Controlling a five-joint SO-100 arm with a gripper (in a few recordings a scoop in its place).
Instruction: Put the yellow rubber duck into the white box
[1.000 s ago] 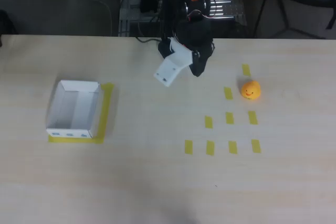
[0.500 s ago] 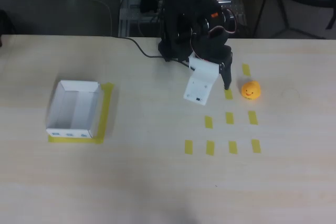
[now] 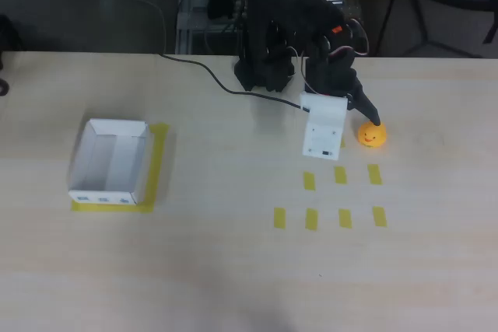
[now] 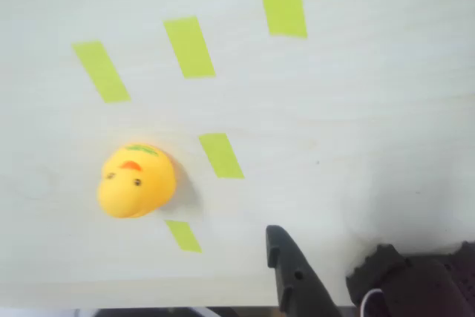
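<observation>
The yellow rubber duck (image 3: 371,134) sits on the table at the right, among yellow tape strips. My gripper (image 3: 348,138) hangs open just left of it. Its white plate (image 3: 323,130) is to the duck's left, and its black finger (image 3: 369,112) reaches the duck's upper left edge. I cannot tell whether that finger touches the duck. In the wrist view the duck (image 4: 136,181) lies at the left, apart from the black finger (image 4: 293,276) at the bottom. The white box (image 3: 111,162) stands empty far to the left on a yellow tape outline.
Several yellow tape strips (image 3: 340,175) mark the table below and around the duck. The arm's black base (image 3: 264,75) stands at the table's back edge with a cable (image 3: 194,64) running left. Chairs and a metal rack are behind the table.
The arm has swung right from the table's middle toward the duck. The white plate and black finger now stand beside it. The duck and box have not moved.
</observation>
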